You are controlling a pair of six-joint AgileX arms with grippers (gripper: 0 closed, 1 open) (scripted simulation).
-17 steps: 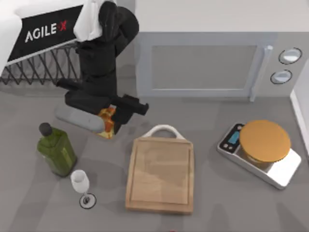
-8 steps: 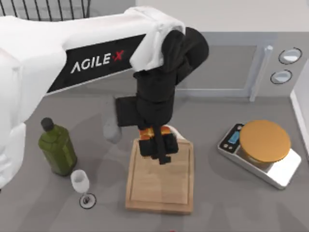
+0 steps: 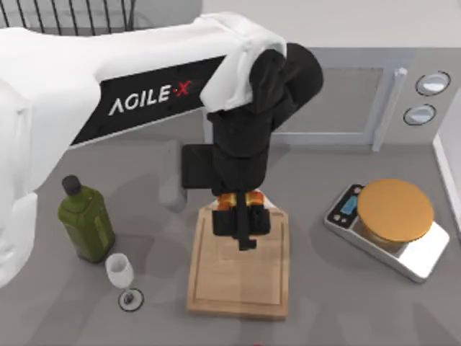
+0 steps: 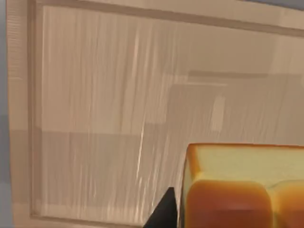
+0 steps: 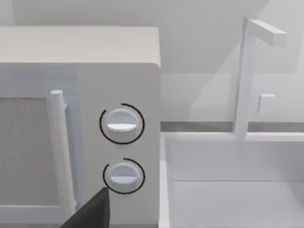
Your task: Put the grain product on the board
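My left gripper (image 3: 241, 225) hangs over the far half of the light wooden board (image 3: 238, 288), near its white loop handle. It is shut on the grain product (image 3: 238, 200), a golden-orange bread chunk that peeks out between the black fingers. In the left wrist view the bread (image 4: 242, 190) is close up with a browner crust, held above the board's grooved surface (image 4: 95, 118), and one dark fingertip (image 4: 164, 213) shows beside it. Whether the bread touches the board cannot be told. My right arm is parked by the microwave, off to the right.
A green bottle (image 3: 85, 225) and a wine glass (image 3: 121, 277) stand left of the board. A silver scale (image 3: 392, 227) with a tan disc sits at the right. A microwave (image 3: 302, 94) lines the back, its knobs (image 5: 121, 124) beside a white basin (image 5: 228, 185).
My left arm has carried the bread from the table's left side to over the board, then edged slightly farther along the board.
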